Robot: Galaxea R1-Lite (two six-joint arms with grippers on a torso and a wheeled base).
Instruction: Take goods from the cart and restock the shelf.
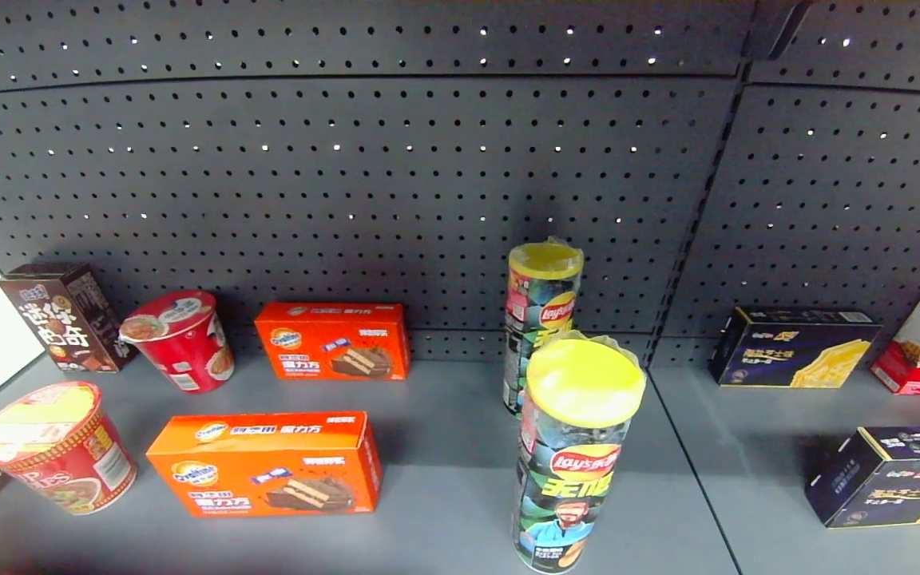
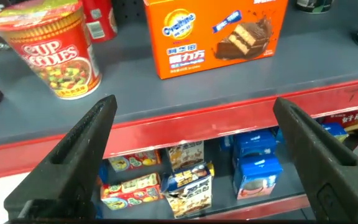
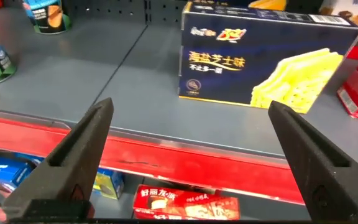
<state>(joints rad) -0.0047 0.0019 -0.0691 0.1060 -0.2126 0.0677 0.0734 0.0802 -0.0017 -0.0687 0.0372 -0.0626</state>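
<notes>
Left gripper (image 2: 194, 109) hanging wide open, gripping nothing, facing the red front edge of the shelf (image 2: 185, 127). Orange wafer box (image 2: 216, 34) sitting just beyond it, cup noodles (image 2: 55, 50) farther to its left. Right gripper (image 3: 189, 107) also spread wide and empty (nothing to restock in hand yet), navy cracker box (image 3: 260, 62) lying just ahead of it. Risks: a low approach catching a finger on the red edge; a wide swing tipping the tall chip can (image 1: 576, 455) standing near the shelf front.
</notes>
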